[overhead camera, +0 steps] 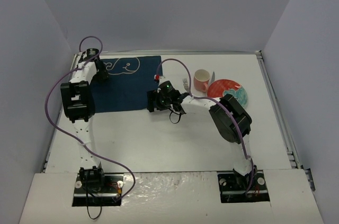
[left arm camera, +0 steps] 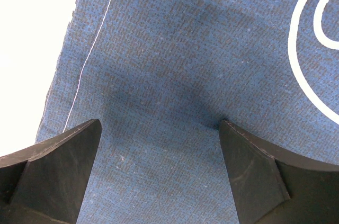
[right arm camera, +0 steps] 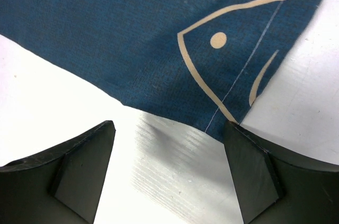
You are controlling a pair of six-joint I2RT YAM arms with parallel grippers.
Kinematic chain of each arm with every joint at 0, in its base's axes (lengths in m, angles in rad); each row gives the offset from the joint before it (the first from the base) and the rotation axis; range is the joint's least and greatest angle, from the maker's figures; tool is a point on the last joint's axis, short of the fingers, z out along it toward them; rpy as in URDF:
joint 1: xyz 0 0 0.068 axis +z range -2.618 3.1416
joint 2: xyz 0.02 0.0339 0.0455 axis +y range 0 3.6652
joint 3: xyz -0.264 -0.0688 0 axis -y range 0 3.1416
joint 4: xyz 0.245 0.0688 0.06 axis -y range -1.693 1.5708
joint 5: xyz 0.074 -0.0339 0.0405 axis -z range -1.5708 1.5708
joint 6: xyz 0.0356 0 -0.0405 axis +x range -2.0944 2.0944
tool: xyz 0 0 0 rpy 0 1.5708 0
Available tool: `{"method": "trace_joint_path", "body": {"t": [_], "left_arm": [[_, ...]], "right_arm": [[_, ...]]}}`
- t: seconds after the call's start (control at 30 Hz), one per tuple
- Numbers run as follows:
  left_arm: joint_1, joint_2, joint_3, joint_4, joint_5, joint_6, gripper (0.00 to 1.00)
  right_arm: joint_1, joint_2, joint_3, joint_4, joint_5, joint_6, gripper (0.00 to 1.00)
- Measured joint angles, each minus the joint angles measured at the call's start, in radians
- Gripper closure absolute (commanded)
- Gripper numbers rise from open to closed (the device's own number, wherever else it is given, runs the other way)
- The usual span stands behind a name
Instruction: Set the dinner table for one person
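**Both grippers open over the whale placemat**

My left gripper (left arm camera: 159, 128) has its jaws spread wide with nothing clamped between them. It is low over the dark blue placemat (left arm camera: 175, 60), whose weave fills nearly the whole wrist view. The cloth puckers slightly at the tip of the right-hand jaw. The placemat's stitched edge runs off toward 11 o'clock, with bare white dinner table (left arm camera: 32, 23) beyond it. Part of a white whale outline (left arm camera: 299, 65) curves in at 2 o'clock.

My right gripper (right arm camera: 169, 128) is also open, jaws well apart and holding nothing. It hangs over a corner of the placemat (right arm camera: 106, 23), with white dinner table (right arm camera: 63, 91) directly beneath the jaws and the cloth reaching away toward 12 o'clock. A whale's head with a dot eye (right arm camera: 218, 38) is drawn close to that corner.

From the top camera, the left gripper (overhead camera: 100, 74) sits near the placemat's far left corner and the right gripper (overhead camera: 152, 102) at its near right corner. The placemat (overhead camera: 122, 89) lies flat and square on the left half of the dinner table (overhead camera: 159, 139), which fills the floor of the booth. A fork (overhead camera: 185, 83) lies at 2 o'clock from my right gripper. A pink cup (overhead camera: 201, 81) stands just past the fork, and a red plate with a teal flower pattern (overhead camera: 222, 87) sits beside the cup, toward 3 o'clock.
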Motion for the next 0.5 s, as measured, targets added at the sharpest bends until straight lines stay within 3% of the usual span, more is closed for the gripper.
{"method": "trace_joint_path", "body": {"t": [0.5], "left_arm": [[0.024,0.049,0.096,-0.052,0.008,0.068,0.16]], "right_arm": [[0.001,-0.001,0.000,-0.007,0.037,-0.020,0.19]]}}
